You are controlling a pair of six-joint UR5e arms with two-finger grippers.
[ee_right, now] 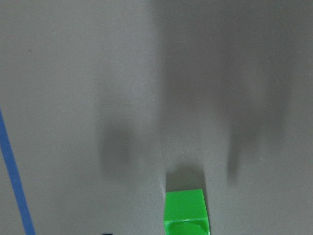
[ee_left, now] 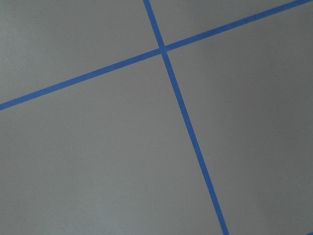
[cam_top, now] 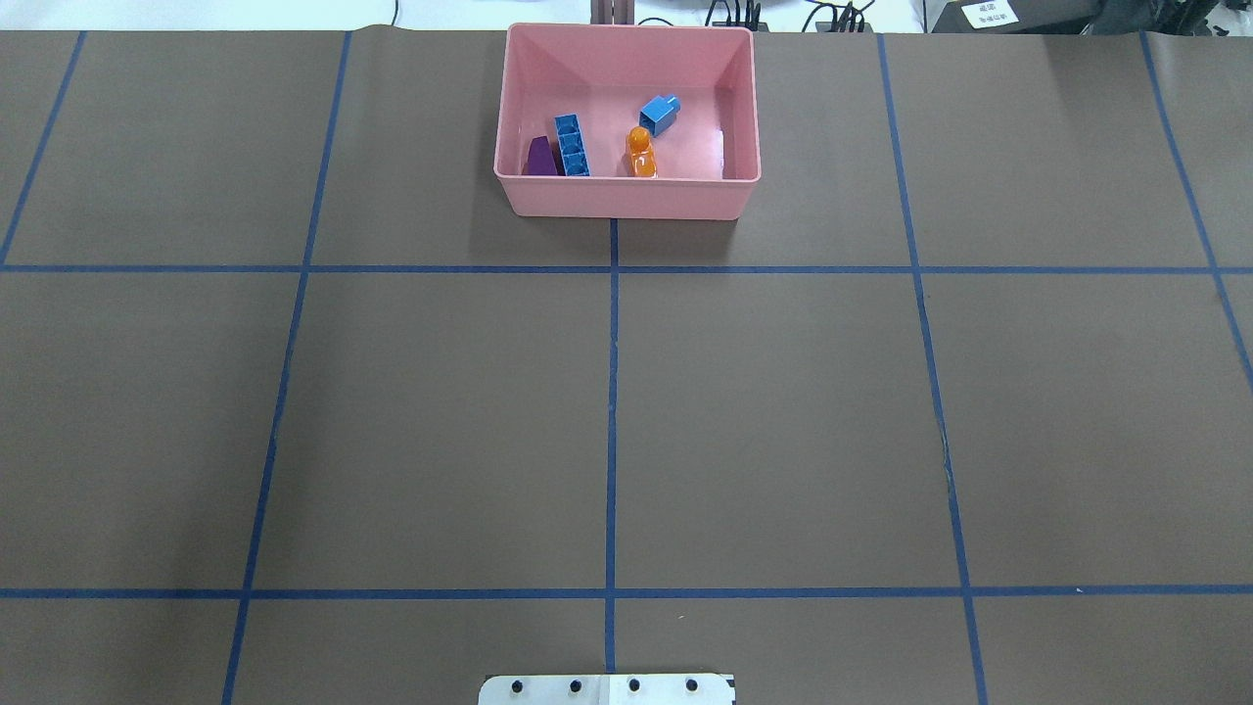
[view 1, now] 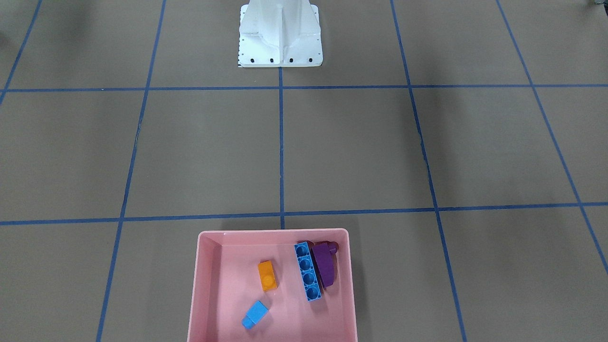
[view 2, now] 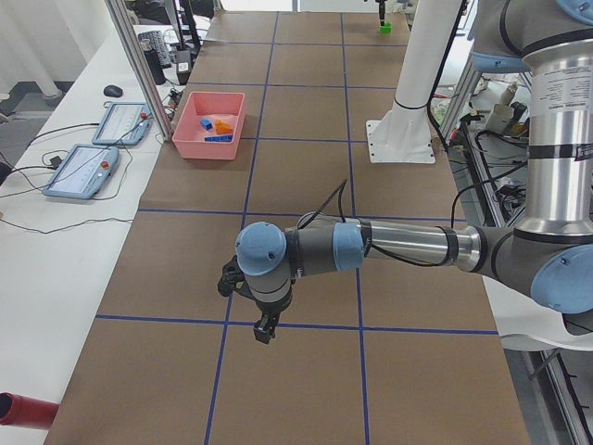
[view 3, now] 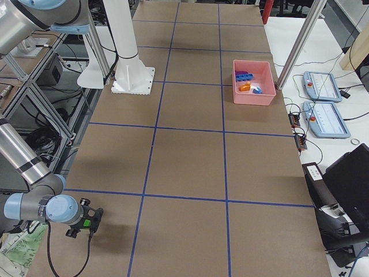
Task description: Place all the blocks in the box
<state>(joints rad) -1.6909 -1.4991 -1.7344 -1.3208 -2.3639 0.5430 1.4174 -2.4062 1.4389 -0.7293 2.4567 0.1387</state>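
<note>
Fingers on the right gripper (view 3: 89,224) show only in the side views, and they are wide apart, not clamped on anything; its wrist camera catches none of them. The small glossy green plastic studded block (ee_right: 185,211) sits at the bottom edge of that wrist view. I take this to mean it lies just under or beside the fingers, at the end of the brown tabletop (cam_top: 440,411) on the robot's right, well apart from the shallow pink plastic box (cam_top: 626,201).

In the box lie the orange block (cam_top: 640,155), the small light-blue block (cam_top: 660,114), and the long four-stud light-blue block (cam_top: 572,145) with the purple sloped block (cam_top: 539,157) right against it. The right arm is probably placed there because green is the only block outside the box. The left gripper (view 2: 265,329) hangs over blue tape lines near the opposite end, likely parked out of the way; it is wide open too.
</note>
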